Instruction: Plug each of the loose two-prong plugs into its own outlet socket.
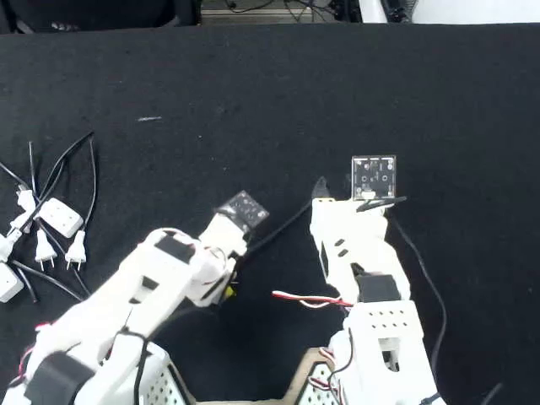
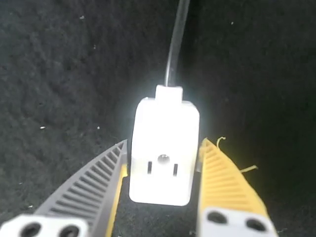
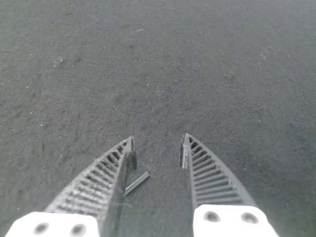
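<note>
Your left pincer (image 2: 163, 143) is part open around a white outlet socket (image 2: 163, 123). Its grey finger and its yellow finger stand at the socket's two long sides, and the face with two slots and a round hole is turned towards the wrist camera. A black cable (image 2: 177, 44) leaves the socket's far end and runs away over the dark desk (image 1: 253, 101).

Your right pincer (image 3: 157, 148) stands apart, with a clear gap between its tips. It grips nothing and is well above bare cloth. A short dark sliver (image 3: 137, 182) lies on the desk just beside one finger; you cannot tell what it is.

From above, your left arm (image 1: 152, 287) angles in towards the middle of the desk, and the right arm (image 1: 354, 253) sits beside it, pointing straight ahead. The socket's black cable crosses the gap between them.

Well apart from both pincers, at the desk's left edge, lie the loose pieces. These include a second outlet socket (image 1: 59, 217), two-prong plugs (image 1: 76, 251) just beside it, and their thin black leads (image 1: 59, 173) fanning outwards.
</note>
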